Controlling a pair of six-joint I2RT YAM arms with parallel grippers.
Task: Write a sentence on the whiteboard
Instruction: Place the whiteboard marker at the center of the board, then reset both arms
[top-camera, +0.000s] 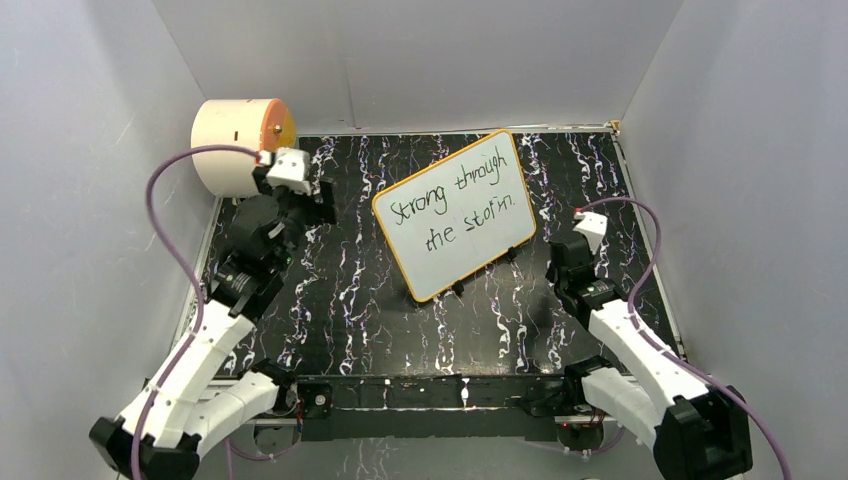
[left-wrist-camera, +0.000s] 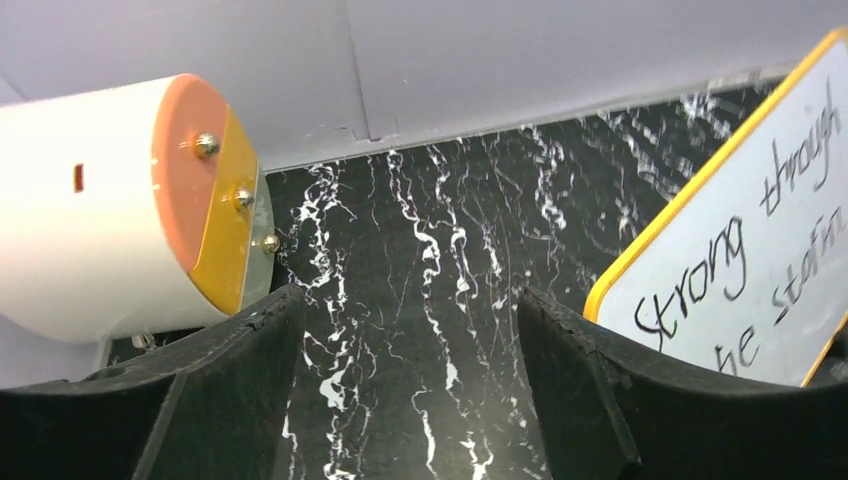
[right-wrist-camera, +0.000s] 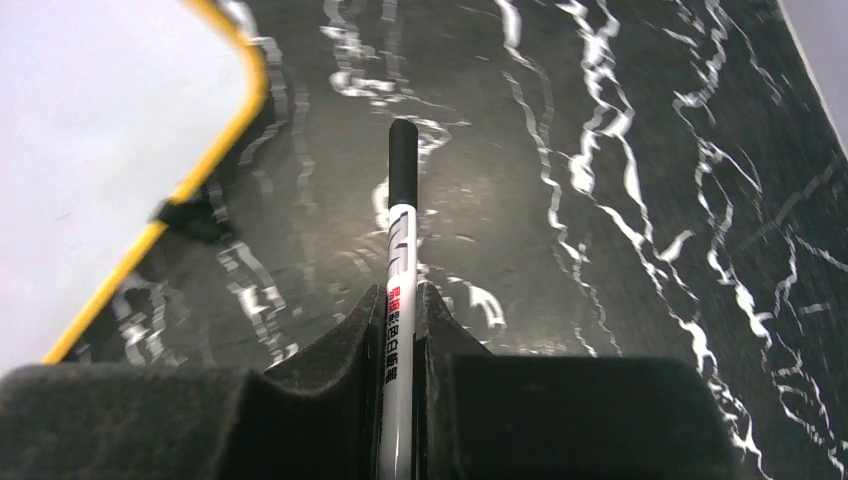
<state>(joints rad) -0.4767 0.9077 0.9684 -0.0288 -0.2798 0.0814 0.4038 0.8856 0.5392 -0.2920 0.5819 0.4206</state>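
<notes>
The right gripper (right-wrist-camera: 402, 300) is clenched on a marker (right-wrist-camera: 402, 200). Its two pads press the white barrel from either side, and the black end sticks out ahead over the dark marbled table (top-camera: 340, 300). The left gripper (left-wrist-camera: 410, 310) is released: its jaws stand wide apart with only bare tabletop between them.

The whiteboard (top-camera: 455, 215) stands propped on its small black feet in the middle of the table, tilted back and turned so its lines run up toward the far right. It reads "Strong through the storm." in dark handwriting, closed with a dot. Judging by that, the sentence looks finished and the writing is done. What may be left is only to set the marker down, and neither arm seems to be at the board.

From the right gripper the whiteboard lies to the left, near but apart. In the right wrist view its yellow-framed corner and one black foot (right-wrist-camera: 190, 215) sit just left of the marker's end, with a strip of table between them, so the marker is off the white surface. From the left gripper the board lies to the right, and a cream cylinder (top-camera: 235, 140) with an orange face lies on its side at the far left
</notes>
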